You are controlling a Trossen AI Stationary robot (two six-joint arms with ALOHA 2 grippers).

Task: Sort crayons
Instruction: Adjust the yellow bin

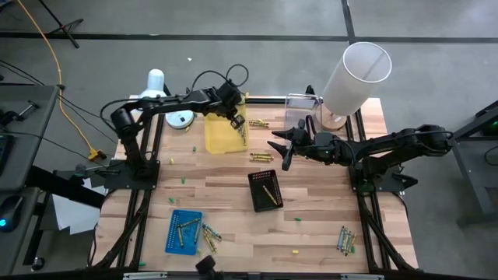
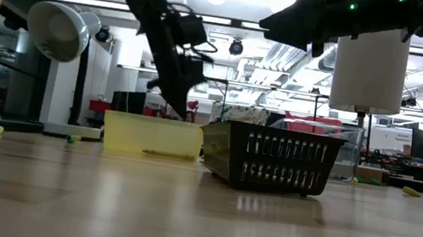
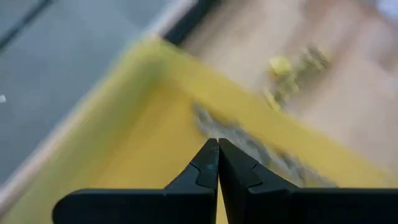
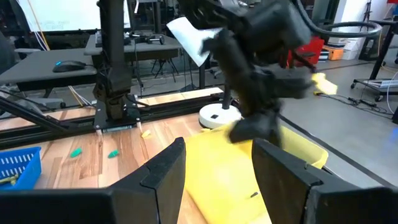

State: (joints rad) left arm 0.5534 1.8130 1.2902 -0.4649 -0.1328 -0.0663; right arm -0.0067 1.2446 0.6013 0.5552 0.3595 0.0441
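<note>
Pressed together and empty, my left gripper [image 1: 237,122] hangs over the yellow tray [image 1: 220,134] near the table's [image 1: 311,225] far edge; my right gripper [image 1: 278,146] hovers spread beside it.

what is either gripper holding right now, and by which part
Nothing. The left gripper is shut empty above the yellow tray; the right gripper hangs open with nothing between its fingers.

Left hand [image 1: 237,122] above yellow tray [image 1: 222,134]

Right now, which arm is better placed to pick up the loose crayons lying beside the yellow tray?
Probably the right: its end effector is open and empty near those crayons. The left end effector is shut over the yellow tray.
</note>
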